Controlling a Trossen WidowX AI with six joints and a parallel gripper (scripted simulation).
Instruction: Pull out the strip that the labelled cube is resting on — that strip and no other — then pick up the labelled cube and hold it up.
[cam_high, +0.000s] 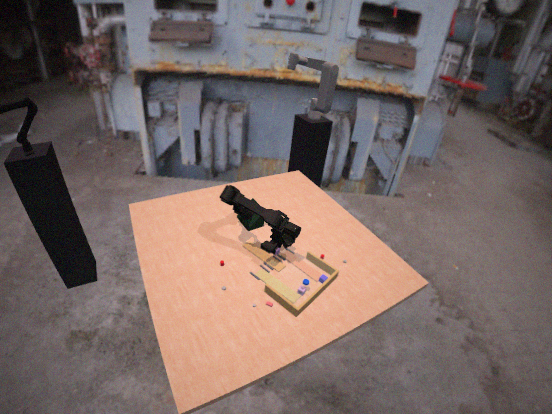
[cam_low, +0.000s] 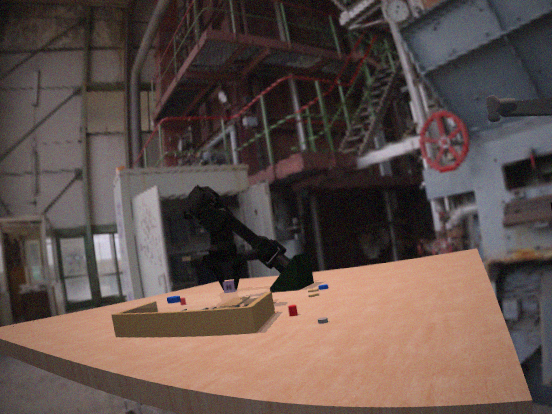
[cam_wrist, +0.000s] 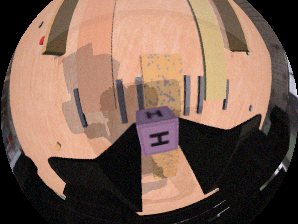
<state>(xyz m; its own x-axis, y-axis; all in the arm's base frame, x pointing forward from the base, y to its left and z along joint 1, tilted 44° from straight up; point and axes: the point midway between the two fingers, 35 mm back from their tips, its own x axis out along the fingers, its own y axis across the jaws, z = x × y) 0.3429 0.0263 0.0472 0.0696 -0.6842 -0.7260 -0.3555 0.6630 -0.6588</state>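
Your tool (cam_wrist: 154, 163) is clamped, fingers partway in, on the H cube (cam_wrist: 157, 133), held just above the strip (cam_wrist: 161, 83); lift straight up, keep the squeeze steady; avoid the tray (cam_low: 190, 320) ahead.

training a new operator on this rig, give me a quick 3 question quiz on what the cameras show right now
1. True or false: the jaws of the gripper are shut on the purple cube marked H.
2. Multiple choice: where does the small red cylinder stand? A) inside the walled tray B) on the table outside the tray C) on top of a strip
3. Fill in: in the exterior view, the held cube shows above the top edge of the olive ____.

Key: 1 true. 2 B. 3 tray.
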